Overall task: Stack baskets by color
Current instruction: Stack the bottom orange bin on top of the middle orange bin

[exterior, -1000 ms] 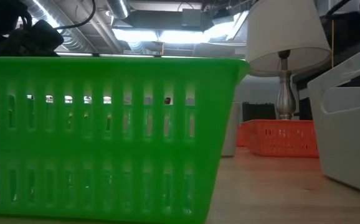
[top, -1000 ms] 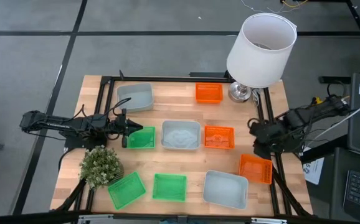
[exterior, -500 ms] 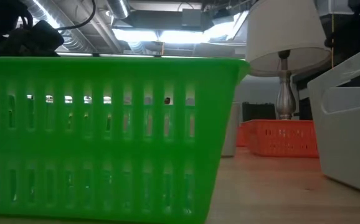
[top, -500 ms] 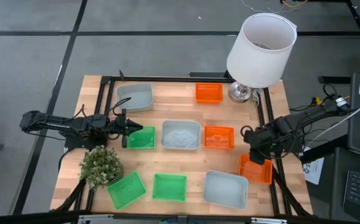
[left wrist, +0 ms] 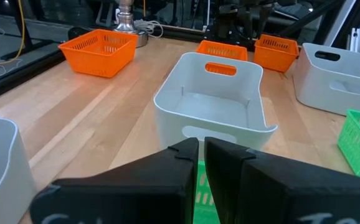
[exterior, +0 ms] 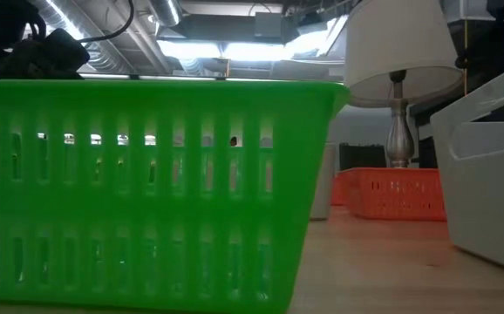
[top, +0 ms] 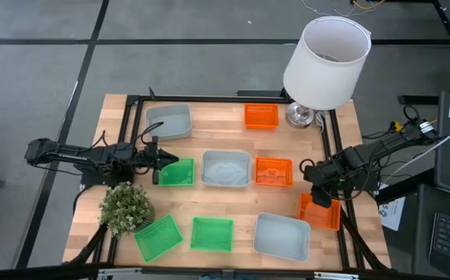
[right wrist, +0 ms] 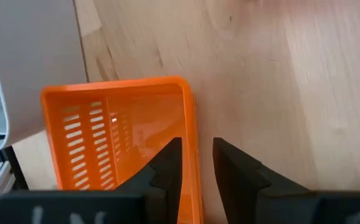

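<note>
Baskets spread over wooden table [top: 229,124], none stacked. Orange ones: one at 12 o'clock near lamp base [top: 261,116]; one just right of centre [top: 273,172], close to the grey basket at centre [top: 226,169]; one at 4 o'clock by the right edge [top: 319,211]. Grey-blue ones: centre, 10 o'clock [top: 168,121], 5 o'clock [top: 282,236]. Green ones: left of centre [top: 177,173], 6 o'clock [top: 212,233], 7 o'clock, turned askew [top: 157,237]. Left gripper [top: 159,162] at 9 o'clock, reaching in from the left edge, at the near wall of the left-of-centre green basket; fingers [left wrist: 186,155] nearly pressed together with only a thin slit between, green plastic visible below them in wrist view; cannot tell whether the wall is pinched. Right gripper [top: 312,189] at 3–4 o'clock, above the far end of the 4 o'clock orange basket [right wrist: 121,134]; fingers [right wrist: 167,162] spread, set astride the basket's long rim, one inside and one outside; contact with rim not discernible. Bushy plant [top: 125,207] at 8 o'clock, just beside the askew green basket. White lamp [top: 326,58] at 1 o'clock. Low view mostly filled by a green basket wall [exterior: 147,192]; grippers not distinguishable there.
</note>
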Controlling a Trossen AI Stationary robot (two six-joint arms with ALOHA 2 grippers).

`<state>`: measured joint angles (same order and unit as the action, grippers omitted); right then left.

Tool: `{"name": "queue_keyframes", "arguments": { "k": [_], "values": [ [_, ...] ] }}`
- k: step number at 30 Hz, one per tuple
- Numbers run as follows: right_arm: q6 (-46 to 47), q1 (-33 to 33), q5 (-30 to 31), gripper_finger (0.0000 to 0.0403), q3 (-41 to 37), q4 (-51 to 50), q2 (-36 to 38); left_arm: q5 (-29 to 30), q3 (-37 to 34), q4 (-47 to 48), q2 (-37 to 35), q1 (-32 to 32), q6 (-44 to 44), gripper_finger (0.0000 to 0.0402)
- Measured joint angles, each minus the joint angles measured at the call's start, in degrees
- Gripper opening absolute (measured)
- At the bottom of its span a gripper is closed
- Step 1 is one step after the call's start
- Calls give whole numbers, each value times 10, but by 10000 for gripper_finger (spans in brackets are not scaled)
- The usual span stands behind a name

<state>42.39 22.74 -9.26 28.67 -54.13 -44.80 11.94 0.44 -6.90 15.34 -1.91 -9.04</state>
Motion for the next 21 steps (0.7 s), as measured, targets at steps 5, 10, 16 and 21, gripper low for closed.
{"name": "queue_keyframes", "arguments": {
  "k": [5,10,16,21],
  "values": [
    [-8,0,0,90,0,17,0,0,0,0,0,0,0,21],
    [-9,0,-10,96,0,45,0,0,0,0,0,0,0,21],
    [-1,0,-10,125,0,47,0,0,0,0,0,0,0,21],
    [6,0,-17,150,0,43,0,0,0,0,0,0,0,21]
  ]
}}
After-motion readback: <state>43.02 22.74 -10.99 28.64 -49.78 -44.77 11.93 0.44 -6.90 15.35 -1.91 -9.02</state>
